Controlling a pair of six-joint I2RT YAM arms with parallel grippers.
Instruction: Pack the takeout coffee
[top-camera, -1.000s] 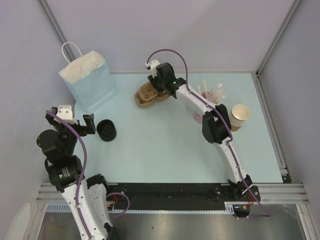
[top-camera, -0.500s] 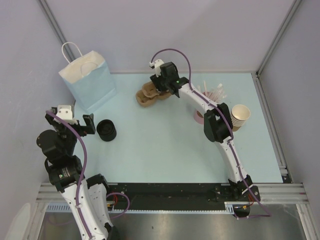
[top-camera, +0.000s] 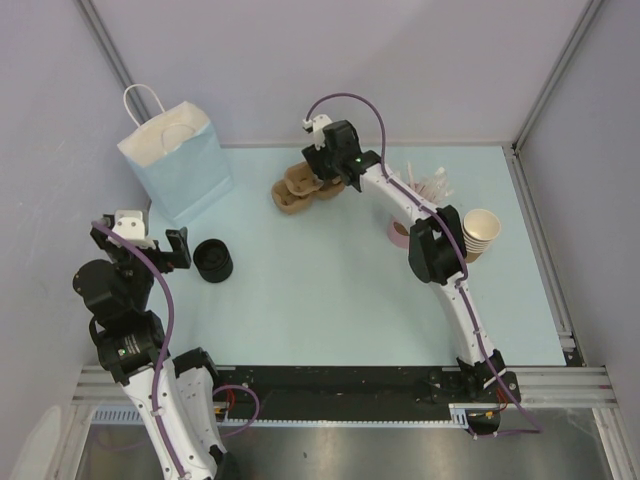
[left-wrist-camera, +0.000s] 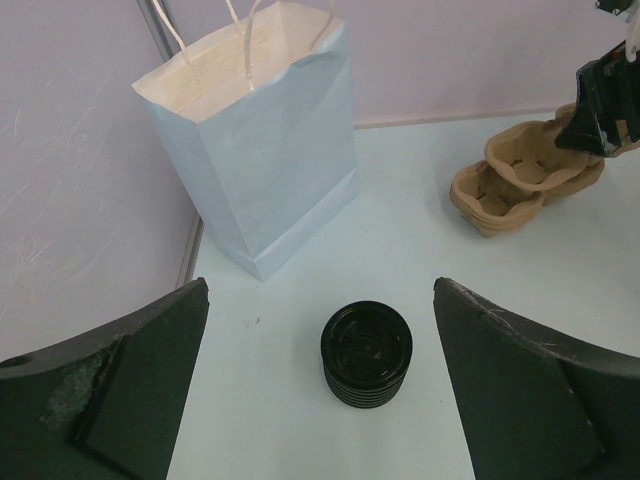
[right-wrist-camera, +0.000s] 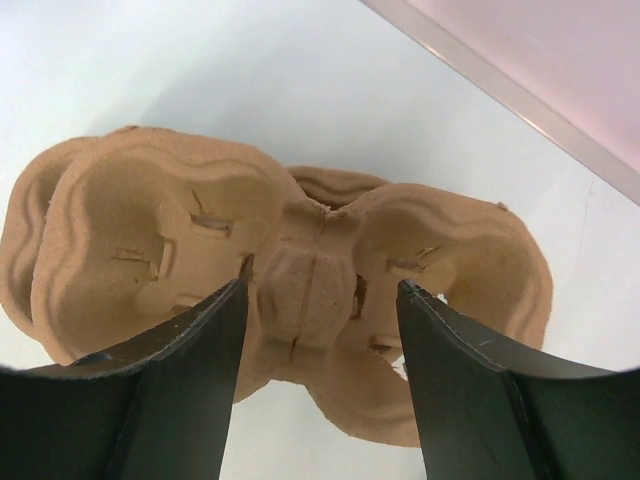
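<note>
From above, the outstretched right gripper (top-camera: 317, 178) hangs over the pulp carrier (top-camera: 292, 192), tan cups (top-camera: 480, 232) back near its elbow. Left wrist: left gripper (left-wrist-camera: 318, 290) wide, empty, black lids (left-wrist-camera: 366, 353) just ahead. Right wrist: fingers (right-wrist-camera: 180, 380) straddle the carrier's ridge, unclosed.

Looking like a robotics lab test cell, staged as a coffee counter. Standing inside plain pale walls (top-camera: 400, 60) and bare aluminium frame posts (top-camera: 103, 45), with a pale blue desk (top-camera: 320, 310) filling the floor of the booth. Carrying two white-and-black robot arms (top-camera: 455, 290) on a black rail (top-camera: 340, 385) at the near edge, purple cables (top-camera: 166, 300) looping along them. Holding takeout-shop props: a blue paper bag (top-camera: 175, 165), pulp cup carriers (top-camera: 298, 188), a stack of black lids (top-camera: 212, 260), nested tan cups (top-camera: 478, 235), all sitting apart on the desk.
</note>
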